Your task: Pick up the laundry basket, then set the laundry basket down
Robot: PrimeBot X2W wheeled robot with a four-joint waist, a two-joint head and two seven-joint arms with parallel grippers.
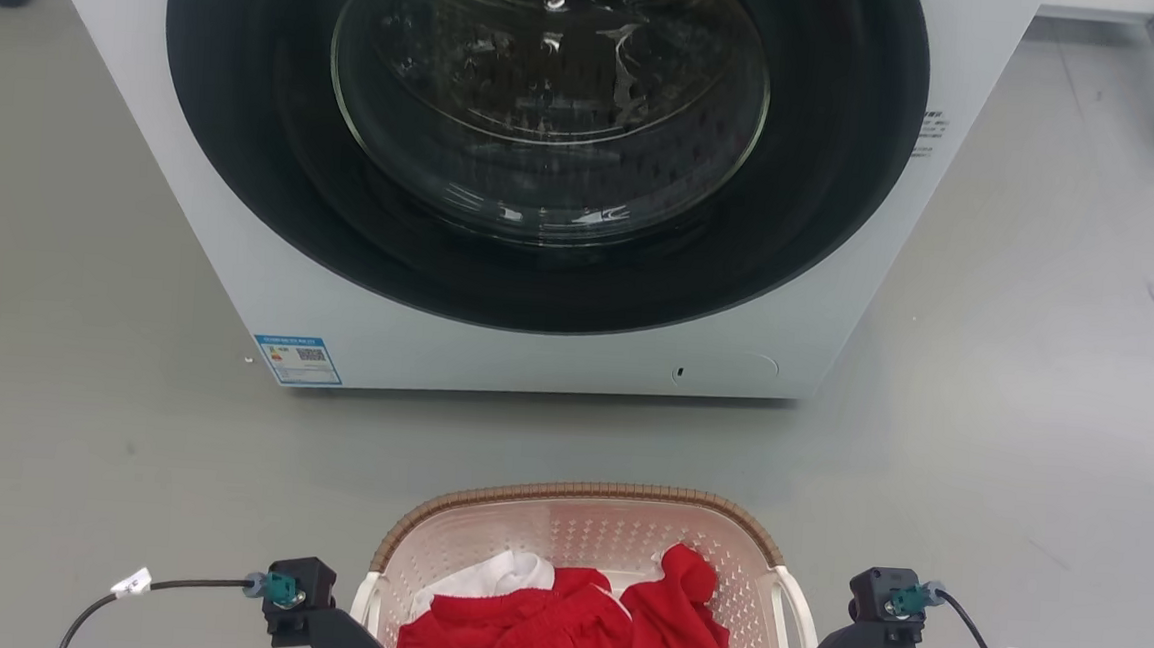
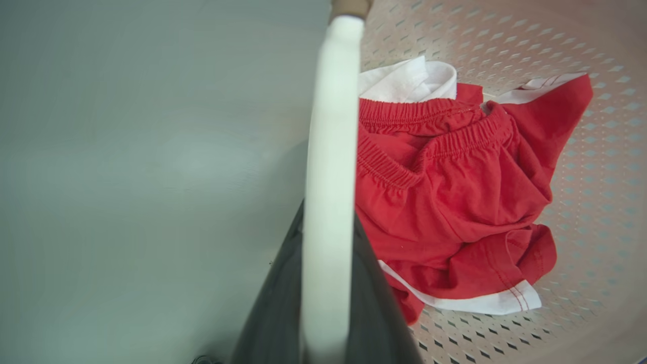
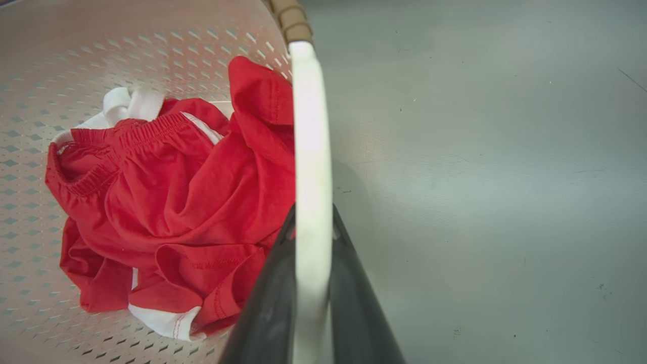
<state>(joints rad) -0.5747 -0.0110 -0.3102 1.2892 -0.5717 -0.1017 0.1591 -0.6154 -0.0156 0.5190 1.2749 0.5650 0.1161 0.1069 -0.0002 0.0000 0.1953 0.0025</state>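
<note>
Between the fingers of my L gripper [image 2: 328, 217] I'm pinching the left handle [image 2: 333, 101] of the laundry basket [image 1: 577, 491]; R gripper [image 3: 313, 212] is clamping the right handle [image 3: 308, 101] likewise. Basket's spanning the gap btwn both grippers, w/ the washer [image 1: 535, 362] well ahead of them. Can't tell if it's off the floor [image 1: 1031, 442]. Risk, imo: smooth thin loops sliding thru the fingers, or one arm rising faster, tilting it & dumping the red shorts [image 2: 445, 192]. Swinging too far fwd could be bumping the washer.

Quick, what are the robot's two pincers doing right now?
Left pincer: closed on the white left handle of the laundry basket.
Right pincer: closed on the white right handle.
</note>
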